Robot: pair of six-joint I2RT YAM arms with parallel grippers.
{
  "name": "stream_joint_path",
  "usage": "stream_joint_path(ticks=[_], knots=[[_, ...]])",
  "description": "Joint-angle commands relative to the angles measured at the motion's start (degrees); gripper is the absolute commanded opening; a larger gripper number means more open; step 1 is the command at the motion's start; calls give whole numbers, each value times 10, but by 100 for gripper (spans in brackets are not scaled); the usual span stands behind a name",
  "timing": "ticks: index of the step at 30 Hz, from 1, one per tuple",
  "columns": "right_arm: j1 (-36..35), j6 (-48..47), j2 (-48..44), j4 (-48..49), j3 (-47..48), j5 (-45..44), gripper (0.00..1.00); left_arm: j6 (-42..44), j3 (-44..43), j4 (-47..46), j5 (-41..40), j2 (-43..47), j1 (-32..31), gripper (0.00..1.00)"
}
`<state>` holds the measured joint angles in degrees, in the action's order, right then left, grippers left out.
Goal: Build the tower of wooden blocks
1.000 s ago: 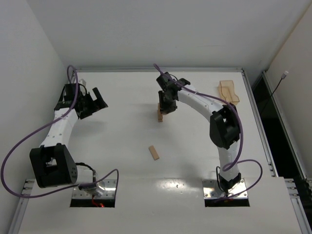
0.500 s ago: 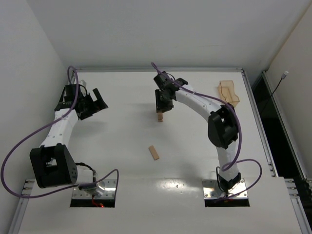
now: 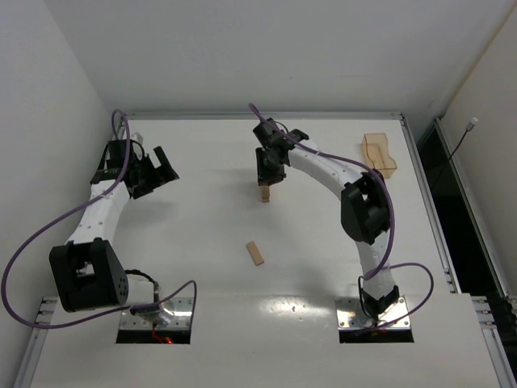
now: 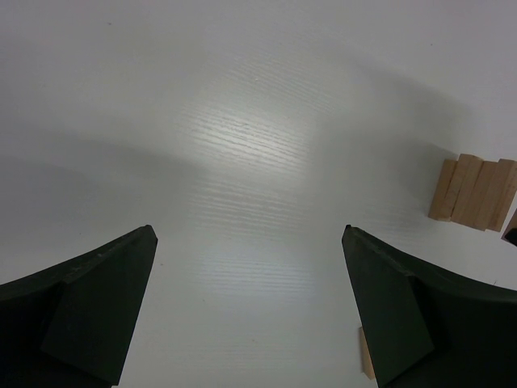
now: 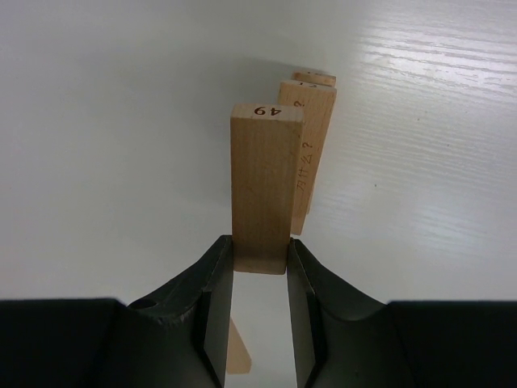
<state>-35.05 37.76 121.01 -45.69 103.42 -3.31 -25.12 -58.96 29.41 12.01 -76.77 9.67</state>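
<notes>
**Right arm inches a plank in at the tower**

Change over the last second: the right arm's elbow has swung a little toward 9 o'clock. The right tool (image 3: 267,168) has crept toward 11 o'clock. Less of the tower (image 3: 265,195), a narrow stack of light tan wooden planks, now shows, only its 6 o'clock end. A small move. I'd call it lining up, not letting go.

Right tool: partly closed, its jaws pinching one end of the held plank (image 5: 260,186), flat light tan wood. The tower stands close behind it in the wrist view. Touching or not, I cannot tell.

Left tool (image 3: 161,166): unmoved at 10 o'clock on the white counter (image 3: 194,242), jaws spread wide, nothing between them.

Elsewhere: a loose plank (image 3: 255,253) of the same wood lies flat at 6 o'clock from the tower, well apart. A translucent orange-tan plastic tray (image 3: 380,153) sits at the 2 o'clock corner.

Meaning for the task: this plank is not yet set down, and at least one more waits.

Writing: "49" in dark print on the held plank's end face. The plank behind it has dark characters along its side, ending in a question mark; the rest is unclear. No brand seen.
</notes>
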Motion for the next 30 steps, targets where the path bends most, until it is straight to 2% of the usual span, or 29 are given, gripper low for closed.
stream_joint_path(ticks=[1,14,24,30], knots=[[-4,6,4,13,23,-17,0,-5,1,-17,-1,18,-2,100],[-4,0,9,13,23,-25,0,-5,6,-17,5,18,-2,100],[-4,0,9,13,18,-30,14,-5,6,-17,5,18,-2,100],[-4,0,14,18,18,-38,17,-5,6,-17,5,18,-2,100]])
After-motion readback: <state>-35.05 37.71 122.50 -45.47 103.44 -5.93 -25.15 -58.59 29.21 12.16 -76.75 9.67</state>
